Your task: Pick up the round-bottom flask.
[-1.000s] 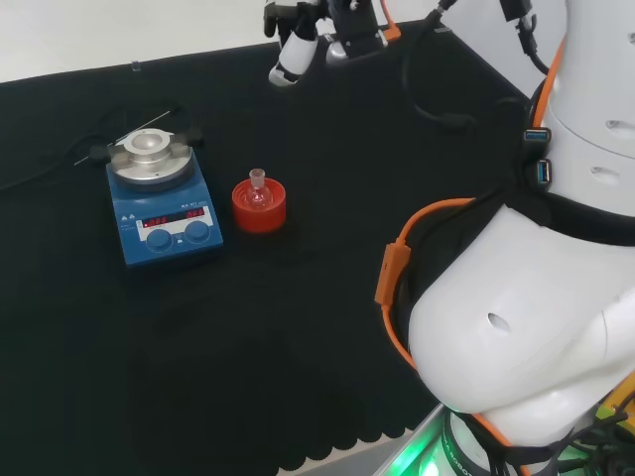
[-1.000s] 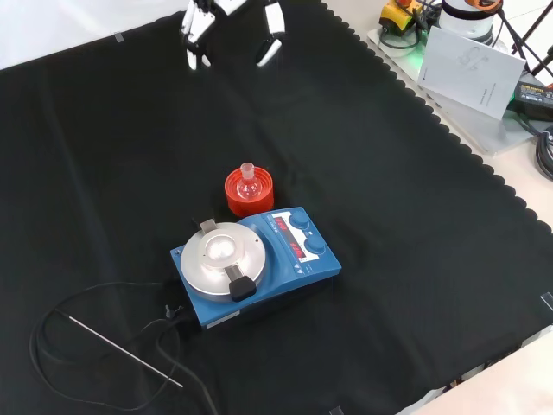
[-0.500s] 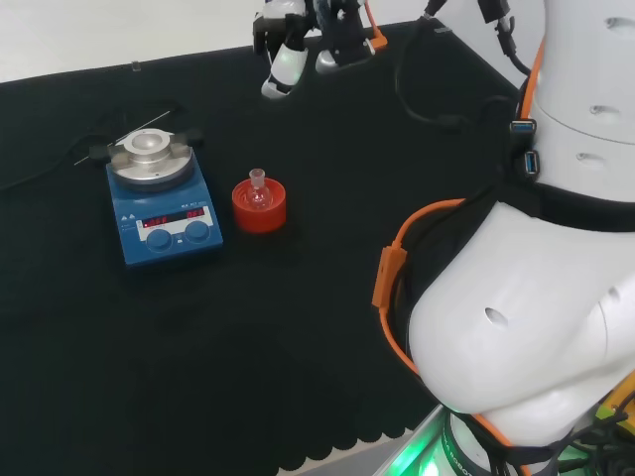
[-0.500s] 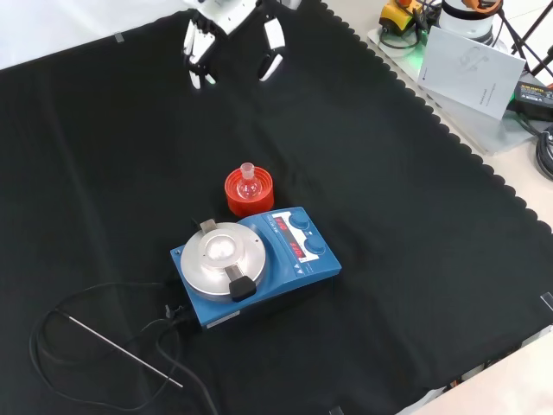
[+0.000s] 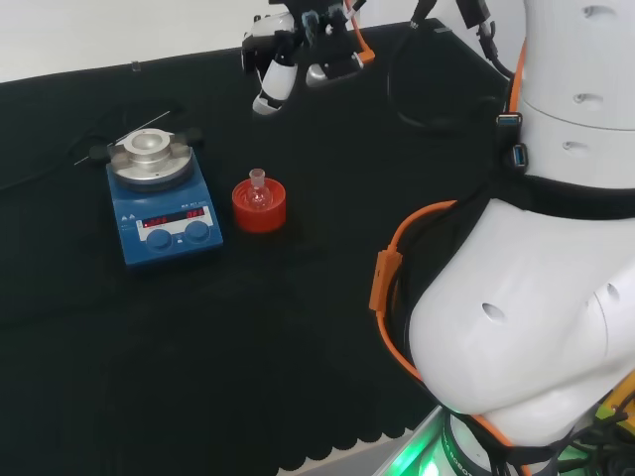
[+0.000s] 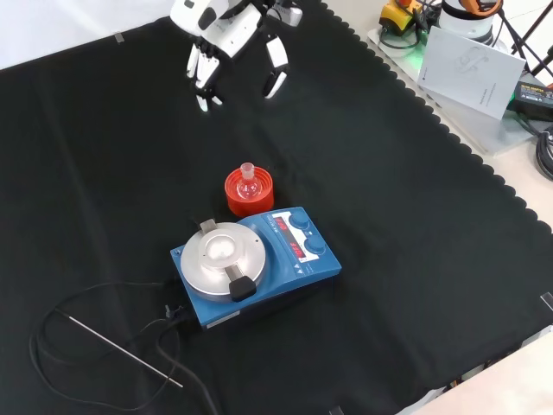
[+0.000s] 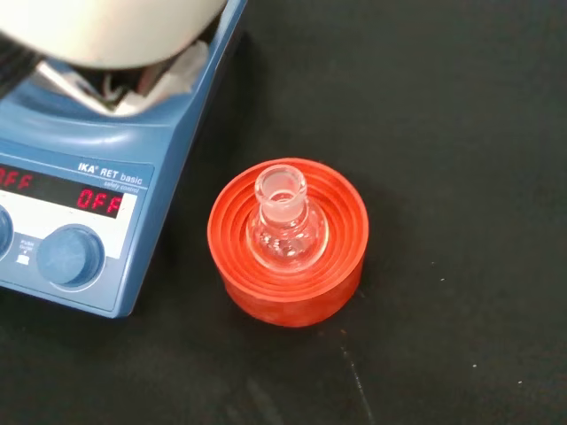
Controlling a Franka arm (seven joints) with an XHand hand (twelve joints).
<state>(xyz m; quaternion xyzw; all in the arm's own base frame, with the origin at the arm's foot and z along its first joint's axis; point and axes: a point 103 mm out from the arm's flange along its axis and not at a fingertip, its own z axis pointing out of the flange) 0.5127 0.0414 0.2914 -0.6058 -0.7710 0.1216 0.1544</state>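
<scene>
A small clear round-bottom flask (image 5: pixel 258 190) (image 6: pixel 249 182) (image 7: pixel 284 226) stands upright, neck up, on a red ribbed ring stand (image 5: pixel 259 207) (image 6: pixel 249 194) (image 7: pixel 288 282). The stand sits on the black cloth beside a blue hotplate stirrer (image 5: pixel 162 203) (image 6: pixel 256 266) (image 7: pixel 80 212). My hand (image 5: pixel 281 61) (image 6: pixel 226 39) hovers in the air above and beyond the flask, well apart from it. Its fingers (image 6: pixel 202 73) hang down fairly straight and spread, with nothing between them. The blurred metal top of the hotplate (image 7: pixel 115 27) shows in the wrist view.
A thin metal probe on a black cable (image 6: pixel 121 350) lies on the cloth beside the hotplate. The arm's big white links (image 5: pixel 536 297) stand at the right of the head view. Papers and gear (image 6: pixel 471 56) lie past the cloth's scalloped edge.
The hand has come down and closer to the flask: lower in the front view, leftwards and lower in the head view. Flask, stand and hotplate have not moved.
</scene>
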